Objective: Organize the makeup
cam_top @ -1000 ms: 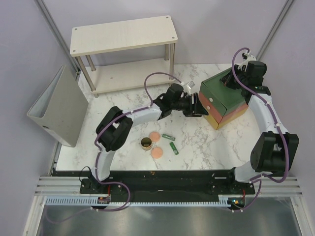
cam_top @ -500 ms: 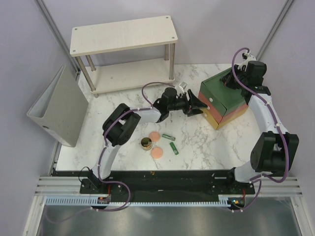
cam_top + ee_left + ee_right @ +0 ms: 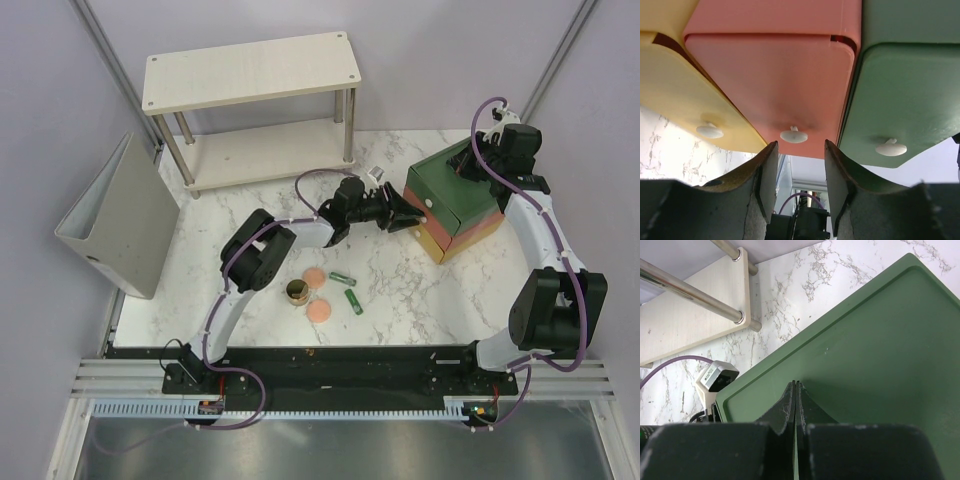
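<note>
The makeup lies on the marble in the top view: two peach-pink discs [image 3: 313, 277] [image 3: 320, 312], a dark gold-rimmed jar [image 3: 296, 292] and two short dark green tubes [image 3: 343, 278] [image 3: 353, 300]. The mint-green and grey-orange tubes are out of view. My left gripper [image 3: 405, 212] is open and empty at the front of the drawer box [image 3: 470, 200]. In the left wrist view its fingertips [image 3: 800, 150] flank the red drawer's white knob [image 3: 793, 135] from just short of it. My right gripper [image 3: 795, 384] is shut and empty, resting on the box's green top [image 3: 880, 355].
The yellow drawer knob [image 3: 709, 131] and green drawer knob [image 3: 891, 148] sit either side of the red one. A wooden shelf unit [image 3: 250, 70] stands at the back. A grey binder [image 3: 120, 215] stands at the left table edge.
The left arm's elbow has swung right and its wrist has turned, with the open gripper edging closer to the drawer fronts. The right arm has not moved.
</note>
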You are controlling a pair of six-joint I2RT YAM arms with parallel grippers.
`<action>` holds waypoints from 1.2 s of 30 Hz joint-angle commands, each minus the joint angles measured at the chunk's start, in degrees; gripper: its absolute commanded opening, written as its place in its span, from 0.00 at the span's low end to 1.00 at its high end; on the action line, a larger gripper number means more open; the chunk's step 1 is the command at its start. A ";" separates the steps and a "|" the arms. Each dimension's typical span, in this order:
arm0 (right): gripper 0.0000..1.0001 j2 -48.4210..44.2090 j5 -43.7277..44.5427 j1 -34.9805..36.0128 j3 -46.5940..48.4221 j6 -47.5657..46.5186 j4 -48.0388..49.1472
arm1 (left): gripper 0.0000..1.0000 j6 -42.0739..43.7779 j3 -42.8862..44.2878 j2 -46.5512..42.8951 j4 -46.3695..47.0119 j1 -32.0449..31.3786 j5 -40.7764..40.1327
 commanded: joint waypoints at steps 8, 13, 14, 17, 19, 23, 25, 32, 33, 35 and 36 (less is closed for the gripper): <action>0.00 4.27 1.97 0.73 -5.23 -2.41 -17.95 | 0.45 -1.96 4.50 3.05 0.54 -0.26 0.67; 0.00 4.27 1.89 0.73 -5.23 -2.41 -17.95 | 0.42 -2.04 6.17 4.19 0.10 -0.43 0.67; 0.00 4.27 1.89 0.64 -5.40 -2.41 -17.86 | 0.42 -2.04 7.05 4.37 -0.25 -0.70 0.67; 0.00 4.36 1.97 0.73 -5.31 -2.41 -17.86 | 0.40 -2.04 8.72 5.25 -1.13 -1.05 0.94; 0.00 4.45 1.97 0.73 -5.23 -2.41 -18.03 | 0.34 -2.22 8.99 5.43 -1.30 -1.23 1.20; 0.00 4.45 1.97 0.64 -5.23 -2.41 -17.95 | 0.13 -2.13 8.11 5.08 -1.30 -1.05 1.64; 0.00 4.45 1.97 0.73 -5.23 -2.41 -17.95 | 0.02 -1.69 7.50 4.72 -1.30 -1.05 2.08; 0.00 4.54 1.97 0.73 -5.14 -2.41 -17.95 | 0.02 2.08 -2.15 -0.81 -0.78 0.26 3.31; 0.00 4.63 1.97 0.64 -5.23 -2.41 -17.95 | 0.02 3.65 -3.48 -2.81 -0.78 0.44 3.14; 0.00 4.63 1.89 0.64 -5.31 -2.32 -17.86 | 0.02 5.68 -6.55 -4.58 -1.39 1.14 3.13; 0.00 4.71 1.89 0.64 -5.23 -2.41 -17.86 | 0.02 6.12 -7.53 -5.99 -1.39 1.23 3.13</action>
